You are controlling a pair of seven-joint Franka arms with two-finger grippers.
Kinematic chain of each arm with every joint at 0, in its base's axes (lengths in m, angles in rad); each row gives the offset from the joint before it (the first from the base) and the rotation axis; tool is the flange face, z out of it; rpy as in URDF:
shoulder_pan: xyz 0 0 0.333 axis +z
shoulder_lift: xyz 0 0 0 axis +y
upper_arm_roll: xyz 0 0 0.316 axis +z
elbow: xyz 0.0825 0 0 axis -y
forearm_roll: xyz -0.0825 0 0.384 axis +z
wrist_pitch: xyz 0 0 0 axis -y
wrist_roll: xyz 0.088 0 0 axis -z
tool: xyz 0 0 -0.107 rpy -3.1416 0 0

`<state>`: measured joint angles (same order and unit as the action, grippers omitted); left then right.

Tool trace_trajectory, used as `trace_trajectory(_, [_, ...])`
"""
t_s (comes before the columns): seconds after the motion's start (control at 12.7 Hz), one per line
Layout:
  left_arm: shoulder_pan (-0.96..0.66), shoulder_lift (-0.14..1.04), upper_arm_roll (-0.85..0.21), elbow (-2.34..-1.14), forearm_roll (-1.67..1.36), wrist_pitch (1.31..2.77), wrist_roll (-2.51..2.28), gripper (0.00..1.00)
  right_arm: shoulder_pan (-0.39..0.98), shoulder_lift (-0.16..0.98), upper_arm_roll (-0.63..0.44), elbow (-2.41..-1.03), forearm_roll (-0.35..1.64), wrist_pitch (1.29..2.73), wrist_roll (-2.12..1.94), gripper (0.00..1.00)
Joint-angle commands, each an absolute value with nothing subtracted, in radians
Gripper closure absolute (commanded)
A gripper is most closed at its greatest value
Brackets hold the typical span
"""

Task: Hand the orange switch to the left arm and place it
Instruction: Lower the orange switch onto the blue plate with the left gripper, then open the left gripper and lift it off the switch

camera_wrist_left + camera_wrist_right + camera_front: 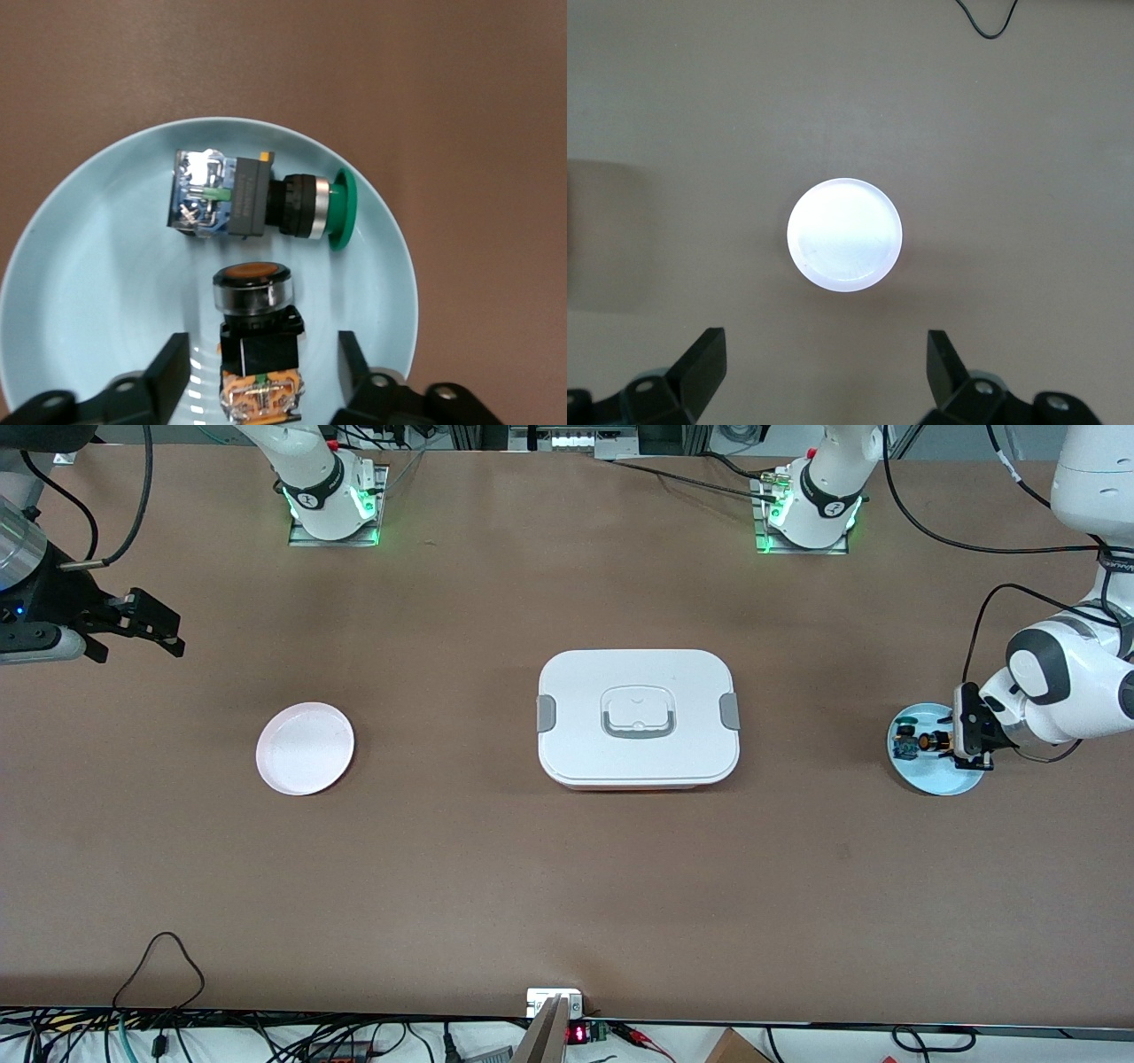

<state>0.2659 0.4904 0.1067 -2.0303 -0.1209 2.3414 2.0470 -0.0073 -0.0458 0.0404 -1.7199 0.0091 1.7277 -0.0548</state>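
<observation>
Left gripper (970, 746) sits low over the blue plate (957, 781) at the left arm's end of the table, its fingers (168, 372) spread and straddling the orange switch (257, 341) without touching it. In the left wrist view there is clear plate between each finger and the switch's black body, so nothing is held now. The switch lies on its side on the plate, orange cap pointing away from the gripper toward 12 o'clock in that view. At about 12 o'clock from it, just beside but apart, lies the green switch (257, 197), its green cap pointing toward 3 o'clock.

Right gripper (146, 624) hangs in the air over bare table at the right arm's end, jaws wide and empty; this arm waits. Its wrist view looks down on the pink plate (844, 234), which is empty.

In the front view the box (638, 717) stands at the table's middle, lid on, with the pink plate (305, 747) at its 9 o'clock and the blue plate at its 3 o'clock, both well apart from it.

As for progress, I judge the task nearly done: the left gripper has just let go of the orange switch on the blue plate. Left to do, as I read it: finish opening and draw the left gripper away, leaving the switch on the blue plate, the likely goal.
</observation>
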Motion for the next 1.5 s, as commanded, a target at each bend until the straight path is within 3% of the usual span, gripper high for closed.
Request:
trace_trajectory(0.0, [0.281, 0.459, 0.095, -2.034, -0.141, 2.333, 2.068, 0.0, -0.002, -0.043, 0.037, -1.71, 0.025, 1.727, -0.041, 0.0])
trace_trajectory(0.4, [0.279, 0.384, 0.092, -1.95, -0.141, 2.205, 2.06, 0.0, 0.002, -0.043, 0.037, -1.71, 0.025, 1.727, -0.041, 0.0])
trace_trajectory(0.95, [0.255, 0.299, 0.064, -1.697, -0.141, 1.988, 1.99, 0.0, -0.002, -0.043, 0.038, -1.71, 0.025, 1.727, -0.041, 0.0])
trace_trajectory(1.42, [0.219, 0.235, 0.064, -1.508, -0.132, 1.852, 1.431, 0.0, 0.002, -0.043, 0.038, -1.71, 0.025, 1.727, -0.041, 0.0])
